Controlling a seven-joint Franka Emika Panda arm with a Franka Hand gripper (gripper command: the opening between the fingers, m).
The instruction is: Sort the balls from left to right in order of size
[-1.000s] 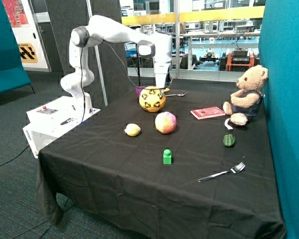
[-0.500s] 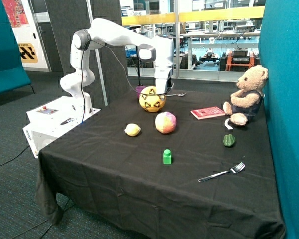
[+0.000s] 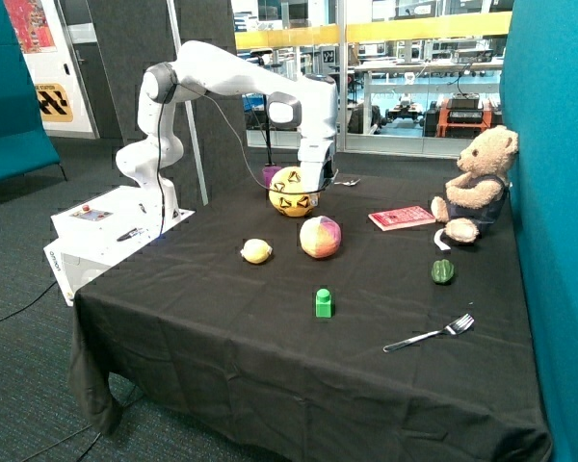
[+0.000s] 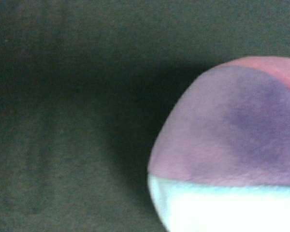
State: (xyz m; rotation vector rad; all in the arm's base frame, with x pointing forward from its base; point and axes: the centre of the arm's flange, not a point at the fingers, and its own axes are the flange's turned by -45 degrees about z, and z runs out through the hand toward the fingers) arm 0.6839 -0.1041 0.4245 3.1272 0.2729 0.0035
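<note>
The gripper [image 3: 313, 189] is low at the far side of the desk [image 3: 270, 356], right against the large yellow ball with black triangle markings [image 3: 291, 191], on the side of it that faces the teddy bear [image 3: 476, 185]; whether the fingers are spread around that ball, closed on it, or merely beside it cannot be told, since the ball and the arm's last link hide them. Three balls lie on the black cloth: the small yellow ball [image 3: 256, 250] nearest the arm's base side, the mid-sized pink, orange and yellow ball [image 3: 320, 236] just beside it toward the bear, and the large yellow one behind both, near a purple cup [image 3: 270, 174] and a spoon [image 3: 341, 181]. The wrist view shows dark cloth and one multicoloured ball [image 4: 227, 150] close up, with purple, pink and pale panels. Judging by the layout, small and medium already sit in rising order, so the big ball looks like the piece left to be brought to the open cloth past the mid-sized ball. A green block [image 3: 323, 302], green pepper [image 3: 442, 271], fork [image 3: 430, 334] and red book [image 3: 402, 218] lie apart from the row.
</note>
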